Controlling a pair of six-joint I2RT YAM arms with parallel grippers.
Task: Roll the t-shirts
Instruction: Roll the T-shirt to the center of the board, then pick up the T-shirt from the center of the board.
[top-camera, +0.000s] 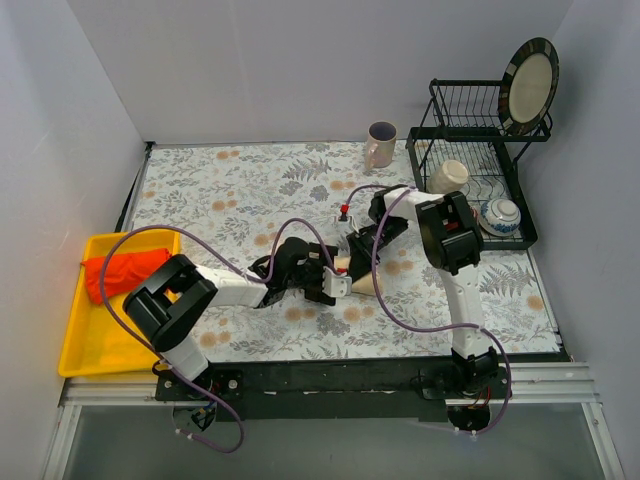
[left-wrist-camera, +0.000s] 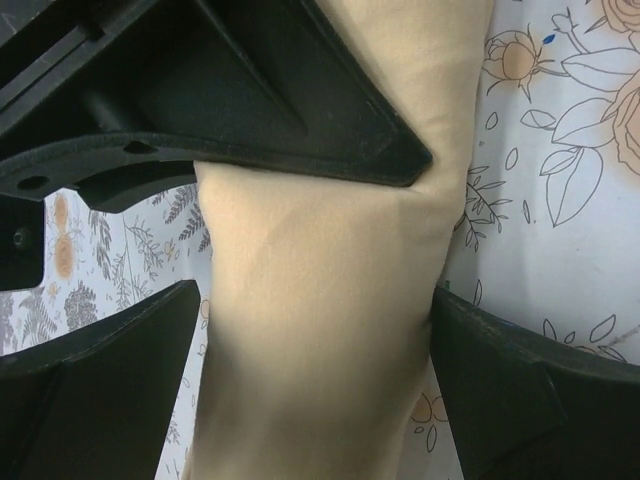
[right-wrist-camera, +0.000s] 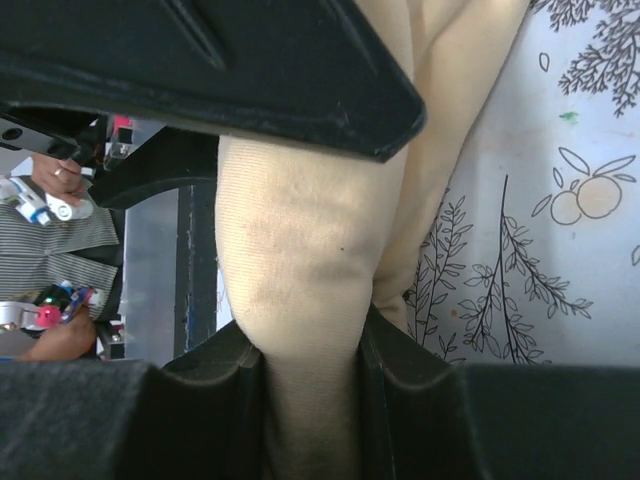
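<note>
The cream t-shirt (left-wrist-camera: 320, 330) is lying rolled on the floral table (top-camera: 250, 190) at its middle; the left gripper (top-camera: 338, 277) is straddling it, jaws released (one finger touching cloth); the right gripper (top-camera: 361, 247) is clamping the roll; the red-orange t-shirt (top-camera: 125, 270) is sitting in the yellow tray (top-camera: 80, 350).

Floral-printed table cover (top-camera: 230, 190) lay flat; a yellow tray (top-camera: 90, 350) sat at its near left edge; a pale mug (top-camera: 380, 143) stood upright near the back wall; beside it, a black wire dish rack (top-camera: 465, 128) held an upright plate (top-camera: 530, 85), a patterned bowl (top-camera: 500, 215) and a tipped cup (top-camera: 448, 177).
</note>
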